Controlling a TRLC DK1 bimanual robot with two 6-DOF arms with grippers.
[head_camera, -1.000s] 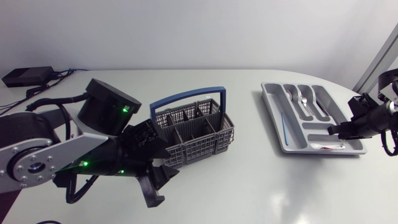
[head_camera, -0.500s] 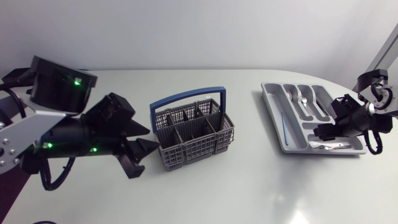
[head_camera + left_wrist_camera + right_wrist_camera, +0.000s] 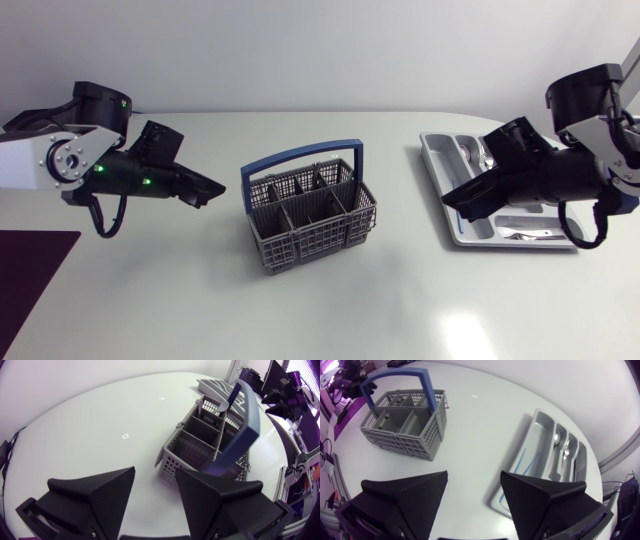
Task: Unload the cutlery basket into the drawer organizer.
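The grey mesh cutlery basket (image 3: pixel 310 208) with a blue handle (image 3: pixel 300 158) stands mid-table. The silver drawer organizer (image 3: pixel 430 158) lies to its right, with spoons and forks (image 3: pixel 490 160) in the lengthwise slots and one piece (image 3: pixel 525 234) in the front cross slot. My left gripper (image 3: pixel 205 190) hovers left of the basket, open and empty; the basket (image 3: pixel 200 445) is ahead of its tips (image 3: pixel 155 477). My right gripper (image 3: pixel 455 203) hangs over the organizer's left edge, open, with nothing between its fingers (image 3: pixel 474 476). Organizer (image 3: pixel 536 414) and basket (image 3: pixel 405 420) lie below it.
A dark mat (image 3: pixel 30 265) lies at the table's left front edge. Bare tabletop stretches between basket and organizer (image 3: pixel 405 240) and along the front. Thin blue sticks (image 3: pixel 527 462) rest in the organizer's long side slot.
My right gripper opened over the organizer's front slot, left a piece of cutlery there, then rose and swung left. My left arm drew back from the basket's front to its left.
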